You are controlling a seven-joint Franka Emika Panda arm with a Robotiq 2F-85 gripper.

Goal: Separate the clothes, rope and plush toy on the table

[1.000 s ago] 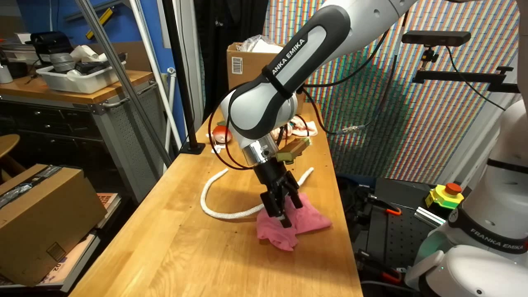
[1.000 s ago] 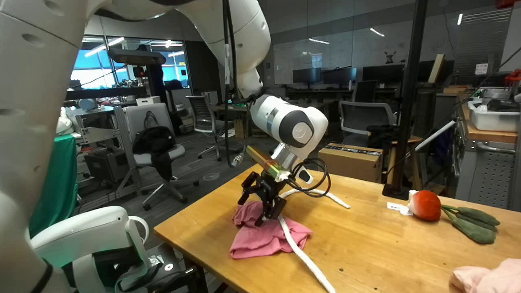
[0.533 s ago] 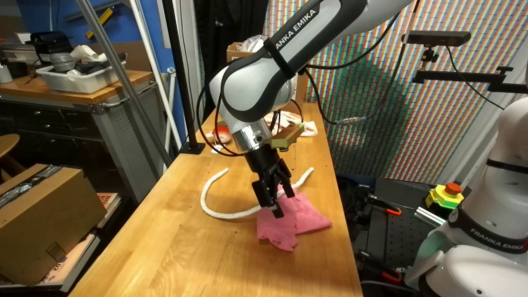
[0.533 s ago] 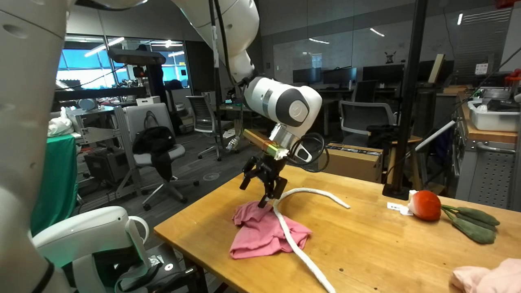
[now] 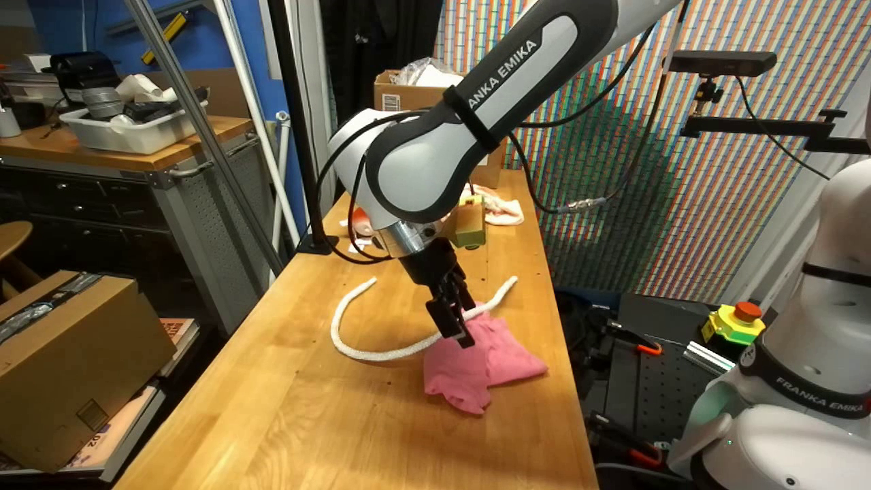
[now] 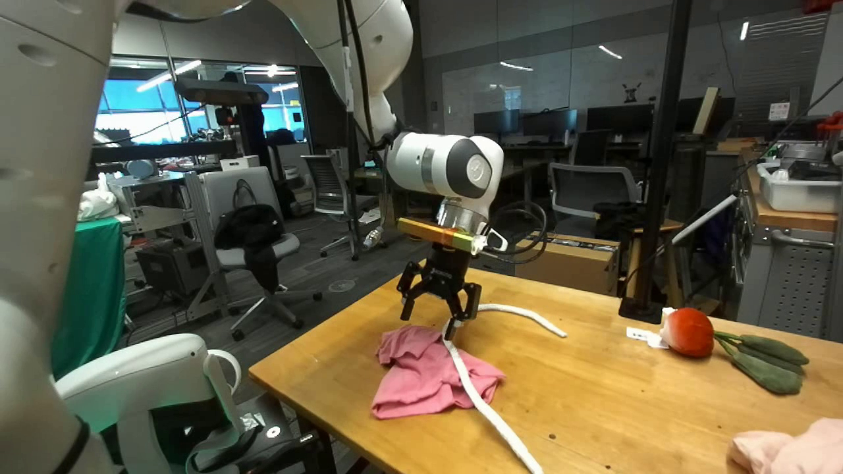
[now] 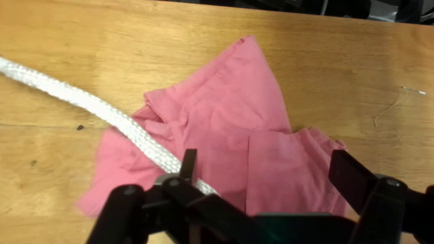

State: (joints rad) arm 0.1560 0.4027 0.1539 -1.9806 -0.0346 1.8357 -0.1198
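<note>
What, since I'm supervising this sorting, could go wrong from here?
The open black gripper could pinch the crumpled pink cloth garment along with the braided white rope lying across it. One black finger overlaps the rope in the wrist view, so lowering might push it aside.

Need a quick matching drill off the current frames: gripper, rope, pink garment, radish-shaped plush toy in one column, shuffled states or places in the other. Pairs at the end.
Things
1. gripper
2. white braided rope
3. pink garment
4. radish-shaped plush toy

States or places
A. lying across another listed thing
B. red bulb, lying apart from the other three
C. crumpled, partly covered by another listed thing
D. jaws apart, gripping nothing

Pairs
1-D
2-A
3-C
4-B
</note>
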